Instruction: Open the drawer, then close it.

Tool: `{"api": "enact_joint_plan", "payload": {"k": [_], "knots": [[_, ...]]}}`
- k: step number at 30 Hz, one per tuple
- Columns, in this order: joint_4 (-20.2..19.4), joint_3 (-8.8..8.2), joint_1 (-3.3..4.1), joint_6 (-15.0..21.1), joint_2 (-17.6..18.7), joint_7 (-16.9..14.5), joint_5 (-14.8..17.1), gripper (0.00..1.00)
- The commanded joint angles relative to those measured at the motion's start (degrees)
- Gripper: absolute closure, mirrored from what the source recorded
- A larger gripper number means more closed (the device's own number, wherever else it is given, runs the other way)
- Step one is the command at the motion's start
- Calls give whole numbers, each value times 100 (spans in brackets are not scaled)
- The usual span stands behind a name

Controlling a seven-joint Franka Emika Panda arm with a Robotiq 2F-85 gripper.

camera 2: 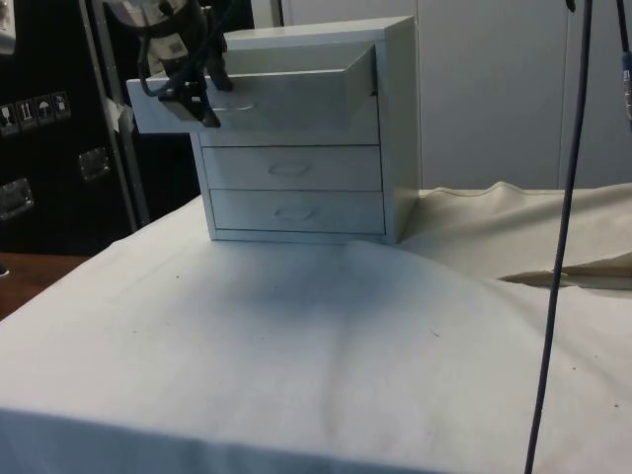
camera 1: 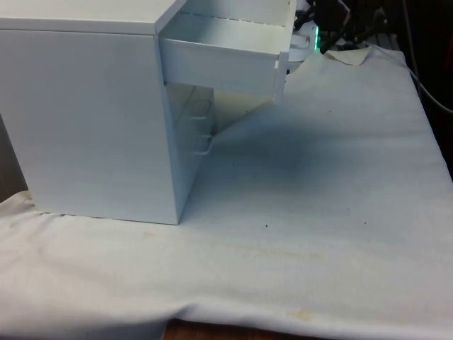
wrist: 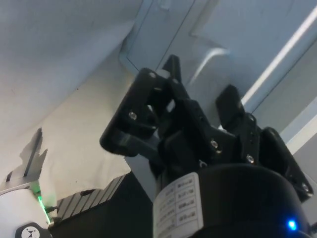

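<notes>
Drawer [camera 1: 219,57] pulled out, jaws [camera 2: 202,97] prob. at handle.

The open drawer partly hides the hand in the front view; beside the hand [camera 2: 202,94], the drawer's handle [wrist: 210,59] is partly covered.

Table [camera 1: 318,212] covered by a white cloth [camera 2: 296,355], creased and faintly stained toward the near edge in the front view. A white chest of drawers [camera 1: 92,120] stands directly on the cloth, at the front view's left.
</notes>
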Motion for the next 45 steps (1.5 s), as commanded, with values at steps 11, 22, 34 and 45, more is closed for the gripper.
{"api": "enact_joint_plan", "payload": {"k": [11,22,34,45], "knots": [[34,132,11,-29,46,149,69,0],[69,361,-6,-23,103,430,115,0],[-23,395,-97,212,80,464,321,0],[-160,264,-160,418,11,321,556,0]]}}
